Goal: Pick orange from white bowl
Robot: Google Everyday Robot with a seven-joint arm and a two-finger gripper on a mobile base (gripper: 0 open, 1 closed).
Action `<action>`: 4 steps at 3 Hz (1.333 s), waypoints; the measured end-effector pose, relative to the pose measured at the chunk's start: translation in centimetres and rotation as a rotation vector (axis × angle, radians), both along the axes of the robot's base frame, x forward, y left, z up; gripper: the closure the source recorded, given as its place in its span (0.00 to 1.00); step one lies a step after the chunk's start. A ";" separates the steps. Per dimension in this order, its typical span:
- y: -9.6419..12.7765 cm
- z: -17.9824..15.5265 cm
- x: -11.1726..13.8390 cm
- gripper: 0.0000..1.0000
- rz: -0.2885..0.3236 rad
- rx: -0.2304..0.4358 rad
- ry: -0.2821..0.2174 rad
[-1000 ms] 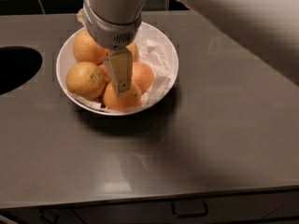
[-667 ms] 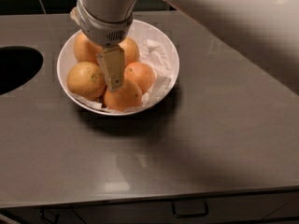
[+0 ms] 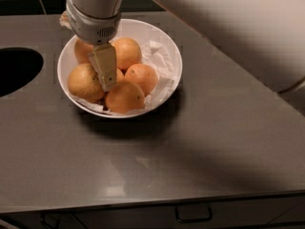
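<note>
Claw: my claw [image 3: 108, 81] hangs over the left half of the white bowl [image 3: 175, 56], its beige tip pointing down among the fruit.
Claw state: I cannot tell whether it is apart or together, but it is not clamped on anything.
Orange: the orange [image 3: 125, 98] lies at the front of the bowl against the near rim, with a small dark speck on its right side.
Claw to orange: my beige tip ends at the orange's upper left, between it and a paler orange at the left [image 3: 84, 82]; I cannot tell if they touch.
Other fruit: a deeper-orange fruit [image 3: 143, 78] sits to the right, a large orange at the back [image 3: 127, 51], and another behind my wrist [image 3: 81, 51].
Lining: crumpled white paper [image 3: 159, 56] shows on the bowl's right side.
Surface: the bowl stands on a dark grey surface [image 3: 200, 147], well apart from a dark oval opening [image 3: 16, 70] at the left.
Arm: my white arm [image 3: 238, 27] crosses the upper right.
</note>
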State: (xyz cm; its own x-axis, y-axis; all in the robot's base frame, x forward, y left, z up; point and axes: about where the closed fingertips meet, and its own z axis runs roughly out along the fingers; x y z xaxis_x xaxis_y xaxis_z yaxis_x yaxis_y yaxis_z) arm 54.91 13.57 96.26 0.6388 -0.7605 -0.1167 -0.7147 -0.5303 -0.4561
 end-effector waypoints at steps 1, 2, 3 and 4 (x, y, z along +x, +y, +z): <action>0.9 -0.1 -0.7 0.00 0.042 -0.019 0.046; 0.9 0.5 -2.4 0.00 0.049 -0.030 0.087; 1.0 0.3 -3.3 0.00 0.053 -0.024 0.107; 0.8 0.0 -3.5 0.00 0.023 -0.011 0.096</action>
State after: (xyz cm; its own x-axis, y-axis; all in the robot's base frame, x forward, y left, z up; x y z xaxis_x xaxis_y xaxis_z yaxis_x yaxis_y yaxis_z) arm 51.40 14.33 96.22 0.6425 -0.7472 -0.1698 -0.7422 -0.5518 -0.3802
